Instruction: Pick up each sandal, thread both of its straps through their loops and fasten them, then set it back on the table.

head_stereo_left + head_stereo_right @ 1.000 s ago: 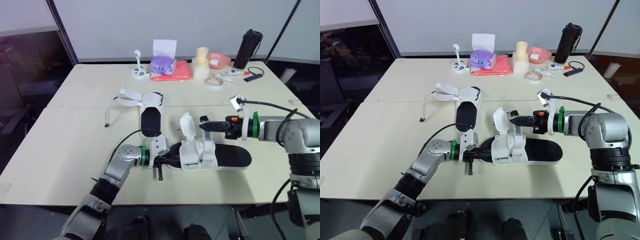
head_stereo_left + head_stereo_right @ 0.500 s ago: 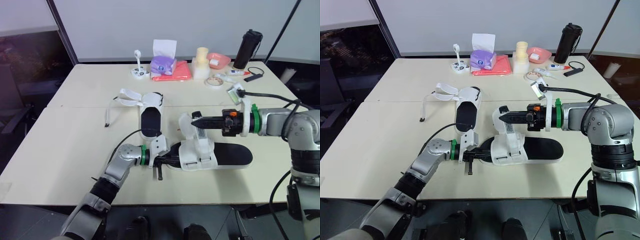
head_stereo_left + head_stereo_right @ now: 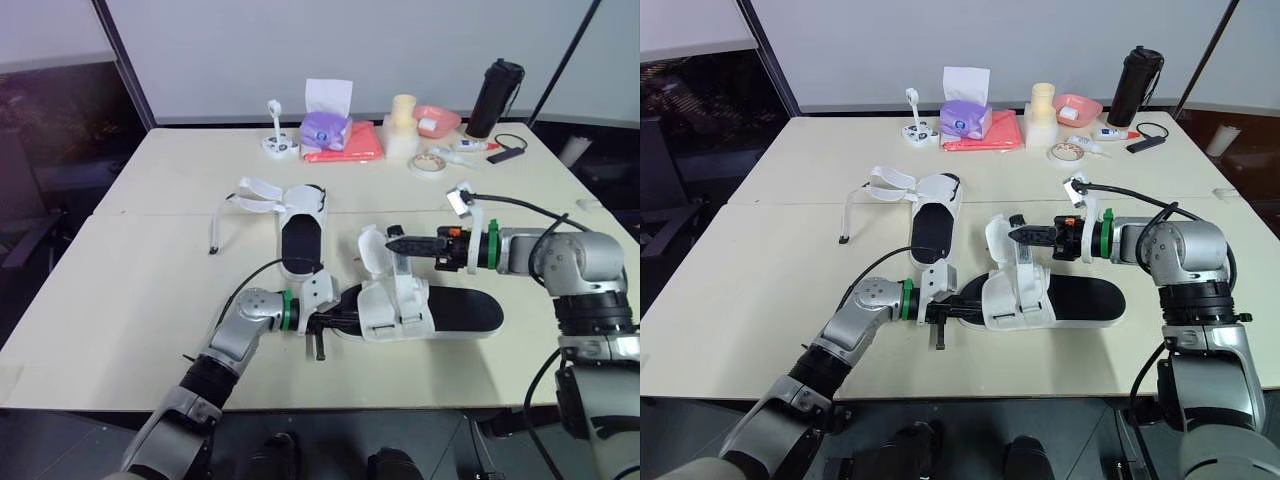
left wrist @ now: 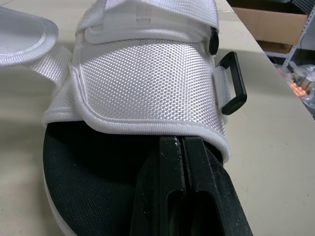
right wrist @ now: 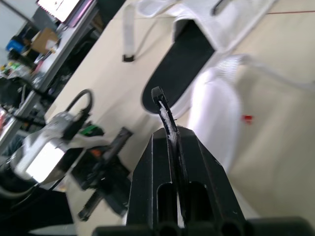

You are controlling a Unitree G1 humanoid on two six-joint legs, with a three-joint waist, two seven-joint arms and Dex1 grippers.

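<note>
The near sandal (image 3: 430, 312) lies flat on the cream table (image 3: 130, 300). It has a matte black, finely textured footbed (image 4: 83, 182) and broad white straps of coarse basket-weave webbing with a piped edge. A flat black rectangular loop (image 4: 232, 82) sticks out at the side of its front band (image 4: 147, 73), and a second black loop, seen edge-on, sits just behind that loop. The left gripper (image 4: 183, 147) lies on the footbed at the toe end, its two black fingers pressed flat together with nothing seen between them. Their tips meet the band's hem, and how far they reach beneath it is hidden. Above the sandal's middle, the right gripper (image 3: 393, 241) has its thin fingers closed on a narrow white strap (image 3: 401, 265) that rises from the sandal. Only an edge of that strap shows between the fingers. Just beside it a rounded white flap (image 3: 372, 250) stands upright. In the left wrist view the sandal's heel is cut off. Beyond the near sandal's toe lies the far sandal (image 3: 300, 235), its white straps (image 3: 255, 195) splayed open on the table.
</note>
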